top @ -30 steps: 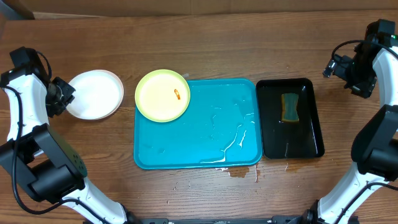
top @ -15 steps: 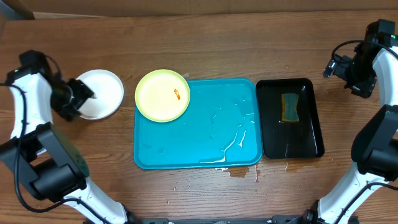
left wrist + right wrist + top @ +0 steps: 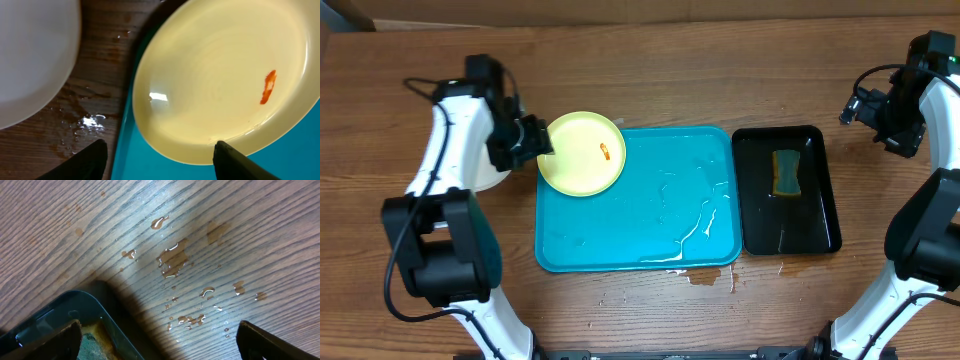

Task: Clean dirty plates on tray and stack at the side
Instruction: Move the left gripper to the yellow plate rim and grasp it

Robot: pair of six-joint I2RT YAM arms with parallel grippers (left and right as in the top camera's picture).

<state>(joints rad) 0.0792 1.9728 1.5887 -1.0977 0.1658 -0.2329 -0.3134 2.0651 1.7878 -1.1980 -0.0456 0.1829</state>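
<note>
One pale yellow plate [image 3: 582,153], orange-smeared, lies across the turquoise tray's [image 3: 650,225] 10 o'clock corner, overhanging the rim. Your left gripper [image 3: 542,142] hovers at its 9 o'clock edge, jaws apart. Only the left wrist view shows you the white plate [image 3: 30,55] beside it; overhead, the arm [image 3: 455,125] covers most of it. Your right gripper [image 3: 853,107], fingers spread wide, hangs off the black tray's [image 3: 790,228] 2 o'clock corner.

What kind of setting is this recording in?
Probably a lab table staged as a dishwashing station: a wet turquoise tray, a sponge in a black tray, and a smeared plate.
</note>
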